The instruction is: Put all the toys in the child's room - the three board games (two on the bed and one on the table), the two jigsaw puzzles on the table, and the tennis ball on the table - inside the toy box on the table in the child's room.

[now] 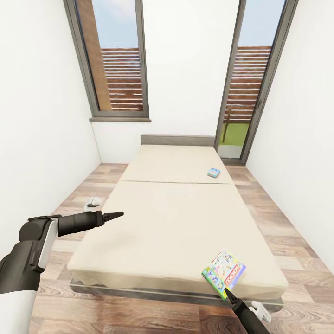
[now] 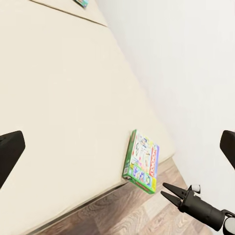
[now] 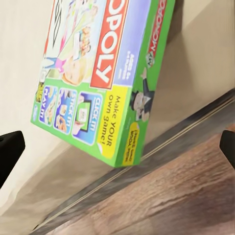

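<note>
Board games are both on the bed (image 1: pixel 176 218) yet: the green-edged one (image 1: pixel 224 270) at its near right corner, just off my spread, empty right claw (image 1: pixel 229 293), the blue one (image 1: pixel 214 172) near the headboard, left claw (image 1: pixel 119 214) wide open.

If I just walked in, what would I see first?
First the big bed with its cream cover, in the middle of the room. A bright green game box lies at its near corner, sticking out past the edge, with the right gripper just below it. A small blue box lies farther up the bed, toward the tall windows.
</note>
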You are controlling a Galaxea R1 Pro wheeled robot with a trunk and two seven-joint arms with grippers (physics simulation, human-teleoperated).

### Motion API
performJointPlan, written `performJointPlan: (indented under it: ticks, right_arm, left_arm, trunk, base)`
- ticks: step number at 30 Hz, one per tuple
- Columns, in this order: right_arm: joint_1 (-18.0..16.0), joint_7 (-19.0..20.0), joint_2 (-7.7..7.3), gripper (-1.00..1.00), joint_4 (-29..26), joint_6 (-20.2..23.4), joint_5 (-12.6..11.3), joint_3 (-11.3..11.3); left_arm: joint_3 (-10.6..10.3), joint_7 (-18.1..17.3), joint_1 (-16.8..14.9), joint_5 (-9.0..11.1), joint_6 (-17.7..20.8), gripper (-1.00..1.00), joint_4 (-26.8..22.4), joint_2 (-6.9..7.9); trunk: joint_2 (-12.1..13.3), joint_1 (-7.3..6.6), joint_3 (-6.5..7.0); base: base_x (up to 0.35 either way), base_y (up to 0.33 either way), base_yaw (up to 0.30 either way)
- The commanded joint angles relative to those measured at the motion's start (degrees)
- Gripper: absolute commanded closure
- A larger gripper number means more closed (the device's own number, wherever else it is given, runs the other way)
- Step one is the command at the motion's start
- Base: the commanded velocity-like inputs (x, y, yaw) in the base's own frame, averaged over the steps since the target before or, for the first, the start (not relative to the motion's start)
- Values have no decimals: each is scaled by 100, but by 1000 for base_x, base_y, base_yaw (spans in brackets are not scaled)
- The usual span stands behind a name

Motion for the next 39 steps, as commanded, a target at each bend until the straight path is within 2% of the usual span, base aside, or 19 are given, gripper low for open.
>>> performJointPlan:
  ticks: [1, 6, 12, 15, 19, 22, 33, 39]
  right_arm:
    - [-5, 34, 5, -100, -5, 61, -44, -36]
    - [-5, 85, 7, -100, -1, 94, -166, -136]
    - [-5, 129, 9, -100, 134, 175, -496, -344]
    - [-5, 143, 5, -100, 287, 300, -696, -418]
    - [-5, 160, 3, -100, 416, 538, -1171, -601]
    - [-5, 180, 4, -100, 444, 608, -1352, -657]
    - [-5, 180, 16, -100, 463, 665, -1482, -689]
    - [-5, 293, 47, -100, 464, 692, -1492, -668]
  left_arm:
    - [2, -1, -4, 25, 38, -100, 0, 1]
    - [2, -1, -4, 25, 36, -100, 0, 1]
    - [2, -1, -4, 17, 31, -100, 0, 0]
    - [2, -1, -4, 16, 30, -100, 0, 0]
    - [2, -1, -4, 18, 30, -100, 0, 0]
    - [2, -1, -4, 20, 30, -100, 0, 0]
    - [-4, -1, -4, 24, 30, -100, 0, -2]
    - [3, -10, -4, 30, 30, -100, 0, 0]
  trunk:
    - [-44, 22, -24]
    - [-245, 132, -113]
    - [-485, 264, -221]
    - [-606, 330, -275]
    - [-766, 417, -347]
    - [-886, 483, -401]
    - [-1328, 725, -598]
    - [-1328, 725, -598]
  base:
    - [0, 0, 0]
    - [0, 0, 0]
    - [0, 0, 0]
    - [0, 0, 0]
    - [0, 0, 0]
    - [0, 0, 0]
    - [0, 0, 0]
    - [0, 0, 0]
